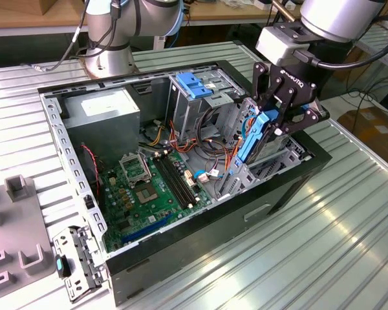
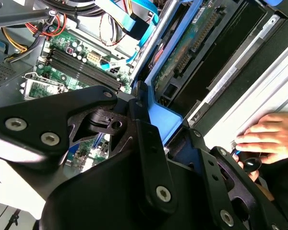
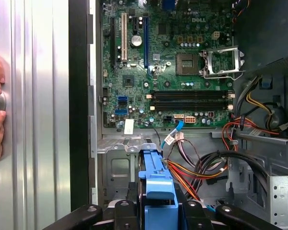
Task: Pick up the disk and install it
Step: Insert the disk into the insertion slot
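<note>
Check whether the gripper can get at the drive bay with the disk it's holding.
Yes: the gripper holds the disk upright down in the drive bay, whose top looks open; the cables lie beside it, not across.

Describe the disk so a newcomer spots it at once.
Find the open computer case. At its end on the exterior view's right, the gripper holds the disk at the drive bay. Its long blue rail marks it; the blue latch sits atop the cage.
</note>
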`<state>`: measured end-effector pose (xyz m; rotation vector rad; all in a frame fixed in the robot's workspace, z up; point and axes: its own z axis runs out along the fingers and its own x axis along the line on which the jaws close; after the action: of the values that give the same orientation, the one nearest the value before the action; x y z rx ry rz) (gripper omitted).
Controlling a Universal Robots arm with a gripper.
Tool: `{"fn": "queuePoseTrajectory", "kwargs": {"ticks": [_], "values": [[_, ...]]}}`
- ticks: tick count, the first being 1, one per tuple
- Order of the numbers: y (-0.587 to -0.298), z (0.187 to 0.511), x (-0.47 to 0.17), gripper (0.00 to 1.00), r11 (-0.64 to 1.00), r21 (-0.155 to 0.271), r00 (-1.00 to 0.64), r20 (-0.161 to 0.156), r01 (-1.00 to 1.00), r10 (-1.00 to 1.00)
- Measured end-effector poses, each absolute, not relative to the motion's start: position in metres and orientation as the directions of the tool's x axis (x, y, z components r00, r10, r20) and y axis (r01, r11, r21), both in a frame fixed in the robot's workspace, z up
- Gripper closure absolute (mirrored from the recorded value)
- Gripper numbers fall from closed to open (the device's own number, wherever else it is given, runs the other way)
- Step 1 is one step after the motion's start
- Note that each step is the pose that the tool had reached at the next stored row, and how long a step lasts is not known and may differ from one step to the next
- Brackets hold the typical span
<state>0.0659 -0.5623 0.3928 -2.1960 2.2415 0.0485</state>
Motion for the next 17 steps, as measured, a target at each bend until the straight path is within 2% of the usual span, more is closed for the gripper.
{"fn": "queuePoseTrajectory", "kwargs": {"ticks": [17], "values": [[-0.5623,0.3859,0.0659,0.63,0.02,0.019,-0.021,-0.027,-1.0,-0.999]]}}
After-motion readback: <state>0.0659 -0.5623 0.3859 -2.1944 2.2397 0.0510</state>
